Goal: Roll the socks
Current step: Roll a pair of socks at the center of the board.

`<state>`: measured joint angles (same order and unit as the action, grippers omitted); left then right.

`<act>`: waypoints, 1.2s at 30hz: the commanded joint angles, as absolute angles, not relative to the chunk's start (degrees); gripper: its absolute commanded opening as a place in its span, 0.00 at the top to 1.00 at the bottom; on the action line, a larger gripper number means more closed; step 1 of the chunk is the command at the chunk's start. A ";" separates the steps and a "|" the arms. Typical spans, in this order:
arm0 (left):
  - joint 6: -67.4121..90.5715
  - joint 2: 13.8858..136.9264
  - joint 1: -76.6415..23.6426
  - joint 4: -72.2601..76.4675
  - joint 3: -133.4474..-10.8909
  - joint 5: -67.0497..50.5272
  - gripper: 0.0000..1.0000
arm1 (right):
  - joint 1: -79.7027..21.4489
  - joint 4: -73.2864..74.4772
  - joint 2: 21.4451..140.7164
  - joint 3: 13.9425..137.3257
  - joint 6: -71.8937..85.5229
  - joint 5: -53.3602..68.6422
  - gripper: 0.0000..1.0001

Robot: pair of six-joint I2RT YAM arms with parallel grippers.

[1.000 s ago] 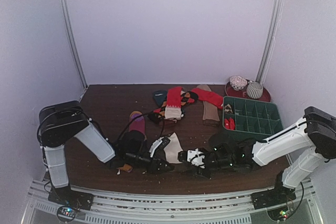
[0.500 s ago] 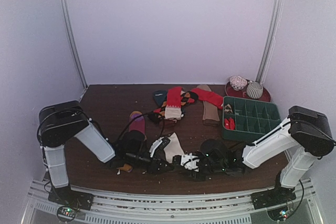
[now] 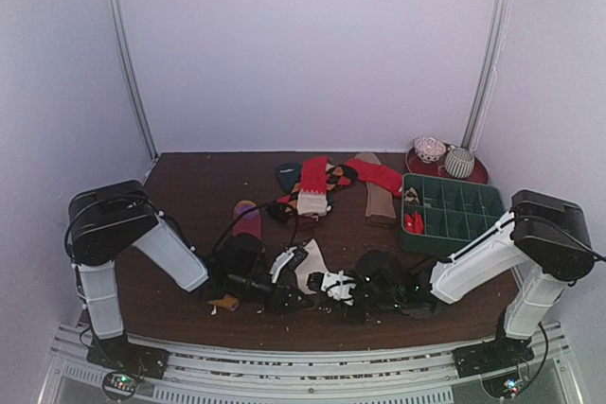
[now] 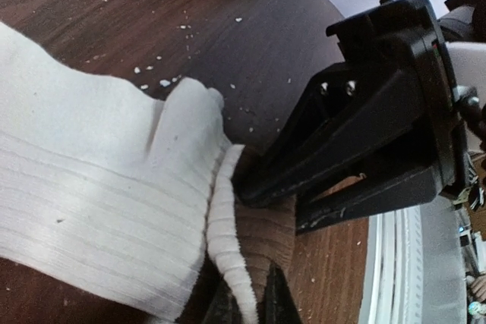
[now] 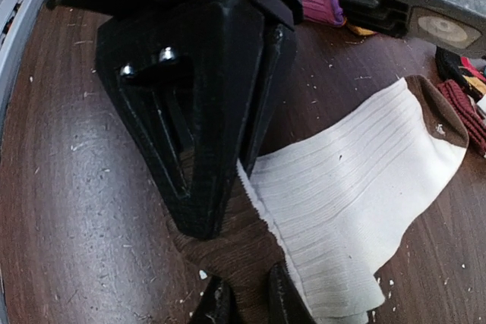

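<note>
The cream-and-brown banded sock (image 3: 311, 267) lies flat near the front edge, between the two arms. Its cream body (image 4: 91, 187) spreads left in the left wrist view, and its brown cuff band (image 4: 266, 237) bunches at the fingertips. My left gripper (image 4: 247, 305) is shut on the cuff edge. My right gripper (image 5: 243, 301) is open around the same brown band (image 5: 235, 252), a finger on each side, right in front of the left gripper's black fingers (image 5: 197, 111). In the top view the left gripper (image 3: 292, 298) and right gripper (image 3: 327, 284) nearly touch.
A purple-magenta striped sock (image 3: 248, 222) lies behind the left gripper. Red (image 3: 313, 182), argyle (image 3: 337, 177), dark teal (image 3: 288, 175) and tan (image 3: 380, 201) socks are piled mid-table. A green compartment tray (image 3: 454, 198) stands right, a dark red plate (image 3: 478, 174) with two rolled balls behind it.
My right arm slid left along the front edge up to the left gripper, and its jaws are still open around the sock's brown band. The left gripper stayed put, still shut.
</note>
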<state>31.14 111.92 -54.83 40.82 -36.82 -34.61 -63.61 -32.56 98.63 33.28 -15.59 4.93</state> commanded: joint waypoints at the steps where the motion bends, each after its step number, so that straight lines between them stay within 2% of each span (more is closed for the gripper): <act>1: 25.51 113.44 -55.12 14.53 -35.77 -27.57 0.81 | -63.59 -18.41 104.63 34.77 -8.04 7.17 0.87; 3: 23.24 109.18 -55.11 12.58 -36.35 -24.18 0.64 | -63.49 -16.14 104.76 35.62 -6.40 10.89 0.88; 5: 20.89 104.51 -55.04 10.71 -36.49 -20.81 0.50 | -63.38 -12.66 104.56 36.59 -5.06 14.38 0.88; 10: 14.92 91.14 -54.94 10.03 -33.44 -14.22 0.34 | -61.98 -6.01 104.54 39.43 -1.89 24.35 0.88; 13: 12.40 82.93 -55.35 15.70 -28.37 -12.58 0.29 | -60.41 -1.03 106.36 42.15 -0.73 31.80 0.87; 17: 8.63 74.24 -57.57 29.26 -21.34 -10.53 0.28 | -57.10 7.12 111.60 47.75 2.16 38.78 0.87; 20: 7.07 73.27 -57.74 36.85 -18.79 -12.32 0.28 | -54.51 11.69 114.66 51.87 5.28 41.96 0.87; 29: 1.95 88.55 -58.11 43.95 -24.06 -17.16 0.30 | -51.72 21.68 119.34 58.32 3.60 45.73 0.86; 36: 2.24 96.36 -58.10 47.53 -26.82 -22.13 0.38 | -49.94 25.04 120.49 60.49 2.42 46.76 0.86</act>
<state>3.36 94.11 -57.82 41.01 -25.28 -18.20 -49.91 7.62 115.18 63.77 3.05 50.94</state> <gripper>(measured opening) 0.637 0.139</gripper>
